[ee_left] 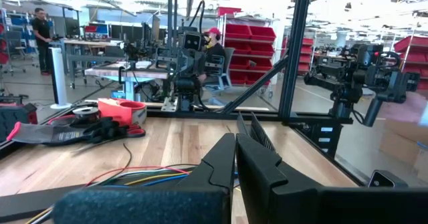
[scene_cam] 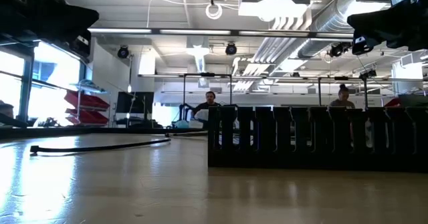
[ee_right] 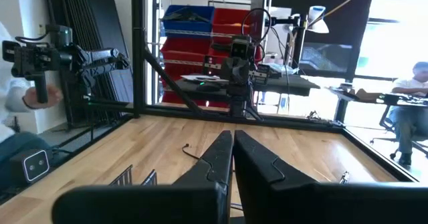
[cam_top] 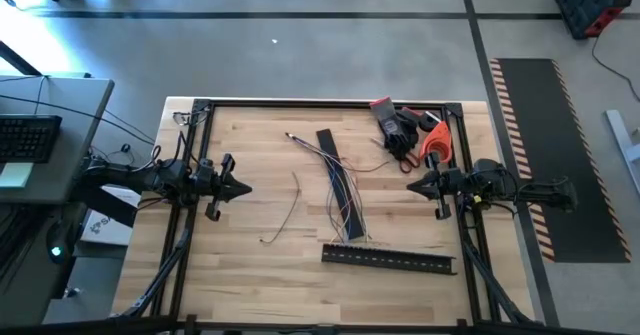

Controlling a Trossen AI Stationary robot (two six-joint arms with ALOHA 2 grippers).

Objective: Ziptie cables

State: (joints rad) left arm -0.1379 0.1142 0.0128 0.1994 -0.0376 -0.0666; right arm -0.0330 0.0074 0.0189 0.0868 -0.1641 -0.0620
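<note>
The cables (cam_top: 340, 190) lie loose in the middle of the wooden table (cam_top: 250, 275): thin dark, bluish and pale wires, partly across a slanted black flat strip (cam_top: 338, 180). In the left wrist view the cables (ee_left: 144, 177) show red, blue and yellow strands. My left gripper (cam_top: 243, 187) hovers shut at the table's left, pointing level toward them. At the table's right, my right gripper (cam_top: 411, 187) is also shut and faces it. The shut fingertips show in both wrist views, left (ee_left: 235, 150) and right (ee_right: 233, 147). Neither touches anything.
A black slotted rail (cam_top: 388, 259) lies near the front edge and spans the right half of the low view (scene_cam: 314, 137). Black gloves (cam_top: 395, 127) and an orange-handled tool (cam_top: 432, 140) sit at the far right. A single zip tie lies left of the bunch. A black frame (cam_top: 330, 103) borders the table.
</note>
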